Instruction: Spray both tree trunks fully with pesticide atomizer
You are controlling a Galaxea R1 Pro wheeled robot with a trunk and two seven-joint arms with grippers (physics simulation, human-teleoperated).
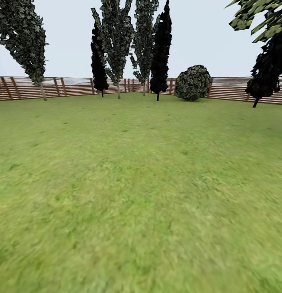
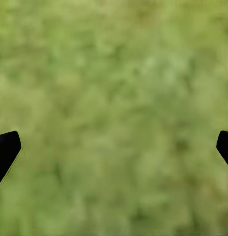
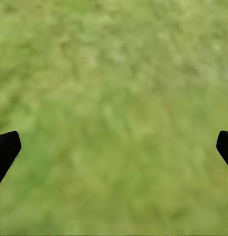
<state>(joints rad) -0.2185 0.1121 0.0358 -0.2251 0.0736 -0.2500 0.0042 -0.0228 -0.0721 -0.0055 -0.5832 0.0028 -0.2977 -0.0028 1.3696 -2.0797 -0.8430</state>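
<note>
Two end effectors open over bare lawn; atomizer not sighted

Two black fingertips of the left end effector sit at opposite edges of the left wrist view, spread wide, with nothing between them but blurred, mottled green grass. The right end effector reads the same: dark fingertips far apart, jaws open, nothing held, grass beneath.

From the head view, a wide green lawn of soft, patchy turf runs back to a brown horizontal-slat wooden fence closing the garden's far side. Along that fence stand tall narrow trees with speckled grey-green foliage, two near-black cypress-like trees, and a round, dense grey-green bush. A dark leaning tree stands at the right edge.

The pesticide atomizer cannot be located in these views, but the tan-grey trunks can.
</note>
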